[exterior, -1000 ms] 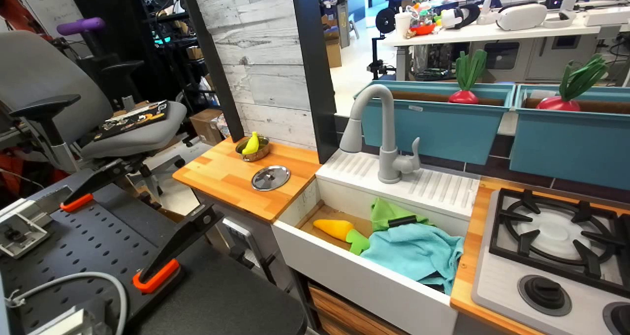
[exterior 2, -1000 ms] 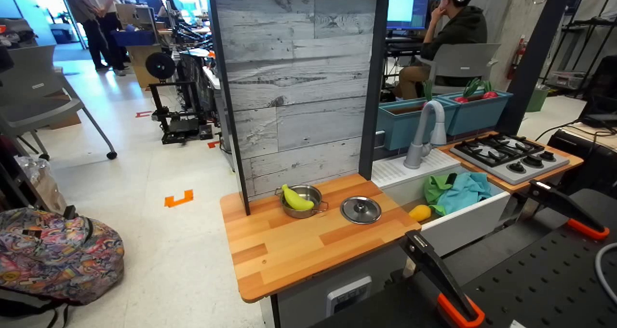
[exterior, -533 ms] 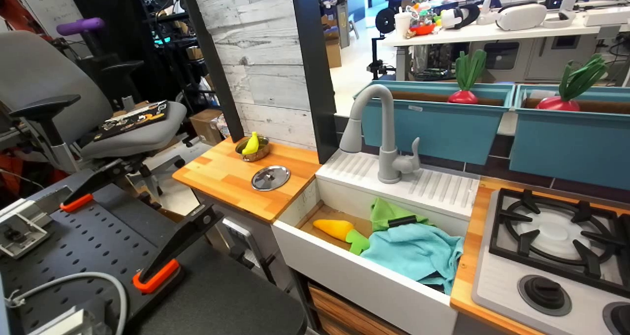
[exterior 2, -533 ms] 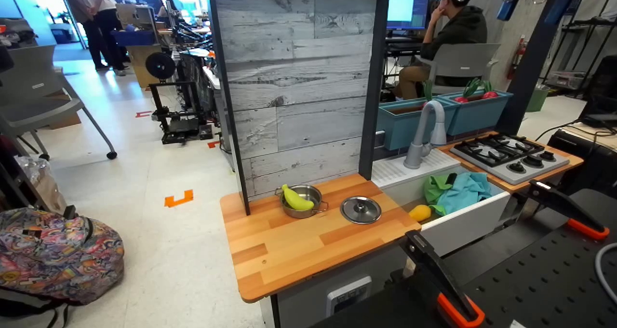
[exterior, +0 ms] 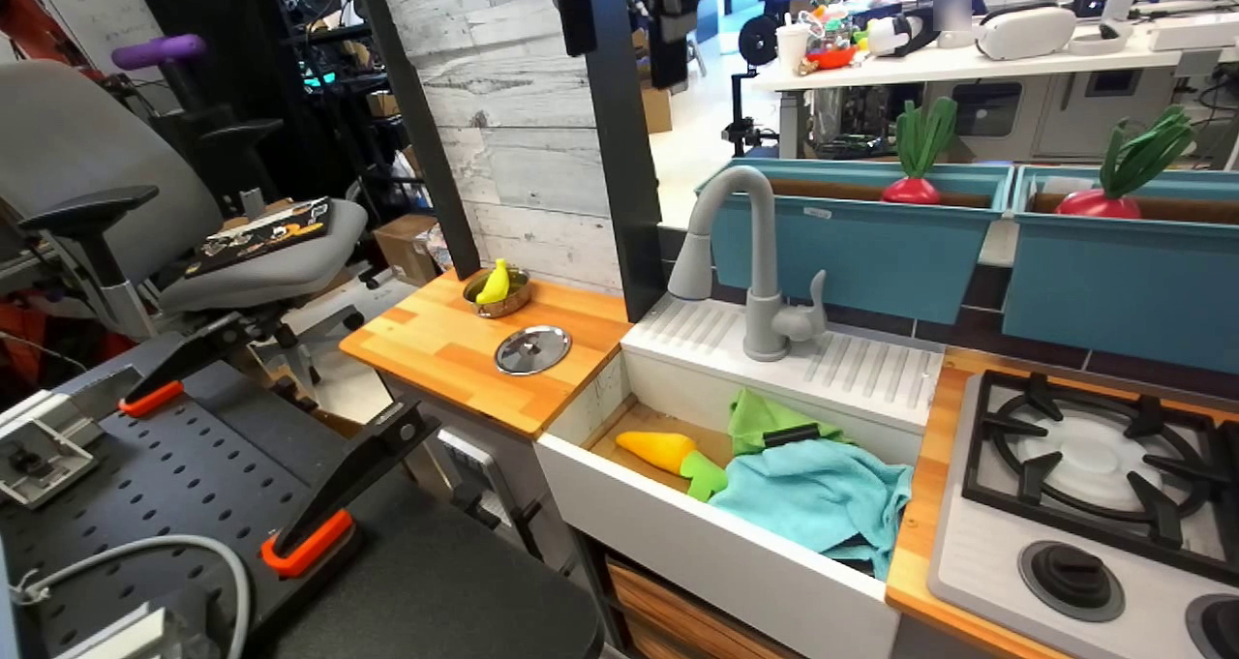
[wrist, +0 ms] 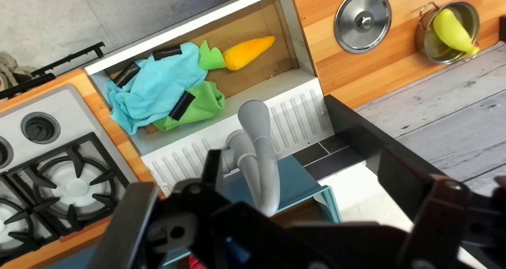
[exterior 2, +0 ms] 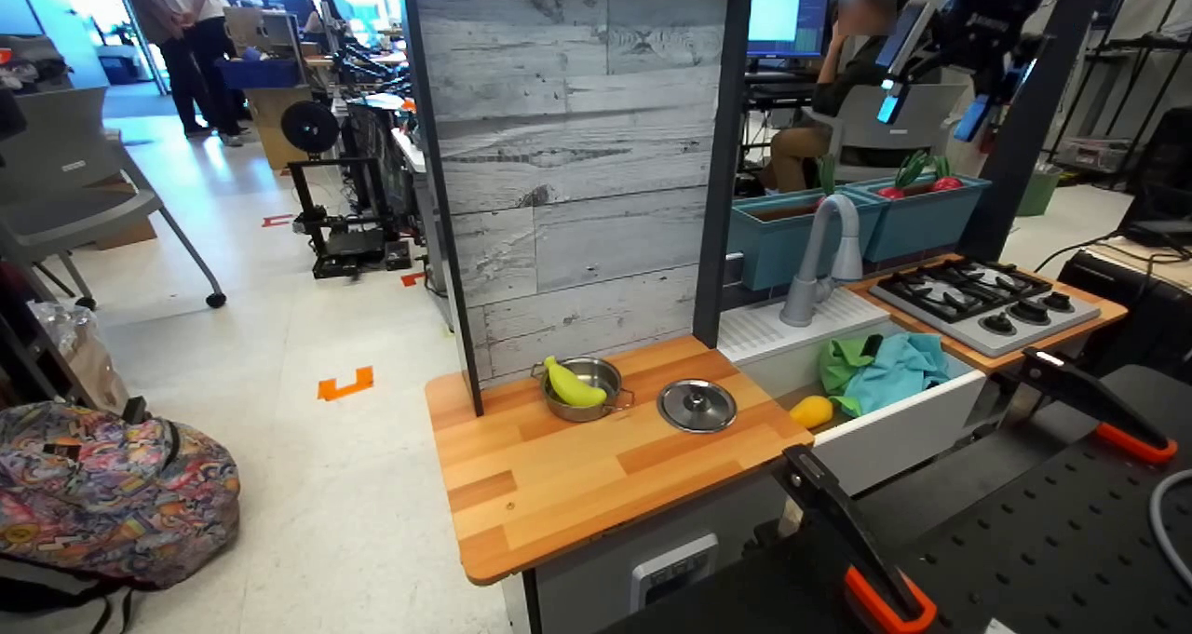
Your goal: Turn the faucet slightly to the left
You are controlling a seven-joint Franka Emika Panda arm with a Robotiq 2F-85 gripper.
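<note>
Since nothing is being touched yet, we can weigh what might spoil the turn. The wooden worktop [exterior 2: 568,471] lies off to one side and the white sink [exterior: 716,557] joins it; neither should trouble us unless we come down far too low. Two teal planter boxes [exterior: 861,257] worry us more: they stand behind the faucet [exterior: 763,253], and we could knock a rim if we reach too far past the neck. That faucet rises upright at the sink's back edge, its spout [exterior: 691,270] arching forward. We take the job as nudging the spout; pushed hard or fast, it could swing beyond "slightly", and a poorly fixed base might twist along. Our claw [exterior 2: 929,114] shows above the arch in both exterior views, fingers spread and gripping nothing. In the wrist view the neck appears between them but nearer one finger, so we think a straight drop could land that finger on the arch instead of beside it. Smallest yet easily caught is the side lever [exterior: 818,297]: should a finger brush down that flank, we would shift the lever and perhaps leave the spout alone.
</note>
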